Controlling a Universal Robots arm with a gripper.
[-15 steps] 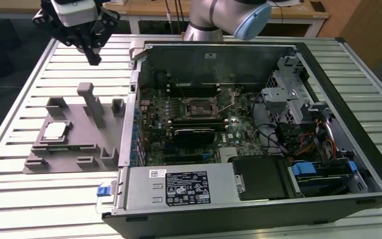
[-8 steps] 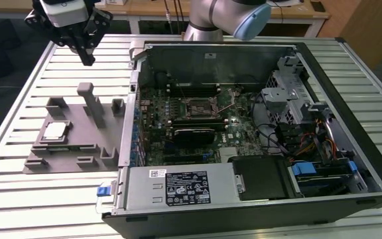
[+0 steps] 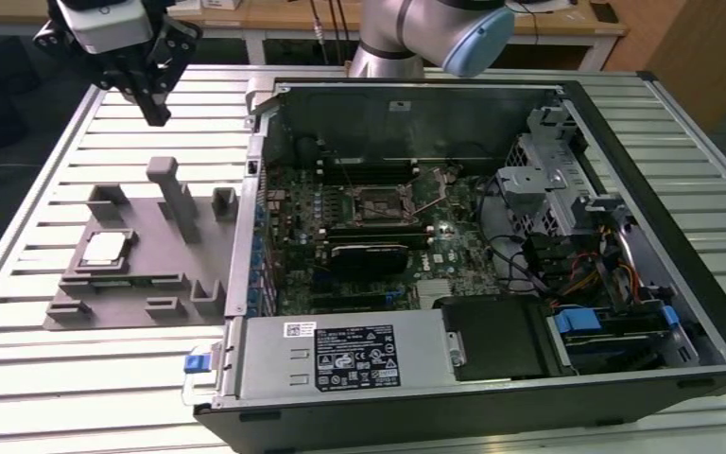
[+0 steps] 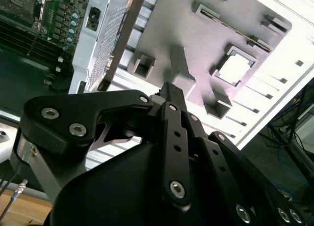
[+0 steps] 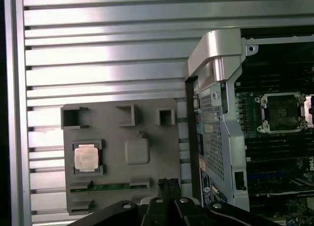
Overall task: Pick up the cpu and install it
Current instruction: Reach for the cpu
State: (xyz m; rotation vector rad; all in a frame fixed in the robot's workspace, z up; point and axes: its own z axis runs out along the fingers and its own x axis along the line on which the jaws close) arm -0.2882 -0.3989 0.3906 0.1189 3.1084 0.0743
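Gripper (image 3: 155, 115) up in the air, in the far corner on the exterior view's left, above the metal table (image 3: 35, 218). Fingers pressed together, with nothing held between them. Same closed fingers in both wrist views (image 4: 169, 88) (image 5: 168, 183), pointing down toward the grey fixture (image 5: 113, 127). Not touching anything.

Cpu (image 3: 105, 248) well apart from the gripper, lying flat in a square pocket of the fixture (image 3: 148, 255). Pale shiny top facing up. Seen also in both wrist views (image 4: 234, 69) (image 5: 86, 156), snug in its pocket with a raised grey edge all around. Thin green strip (image 5: 110, 187) in a long slot just beside that pocket.

Fixture flat on the table, just beside the open case (image 3: 414, 87), on the exterior view's left of it. Tall grey post (image 3: 167, 189) standing up from the fixture, between the cpu and the case wall, with a few smaller blocks near it.

Inside the case, a green board (image 3: 452, 241) lying flat. Square socket (image 3: 382, 203) in the middle of the board, dark inside, with a metal frame around it; also in the first wrist view (image 5: 282, 110). Silver box (image 3: 337, 355) with stickers at the near end of the case. Grey and blue arm (image 3: 426, 38) rising behind the far wall of the case.
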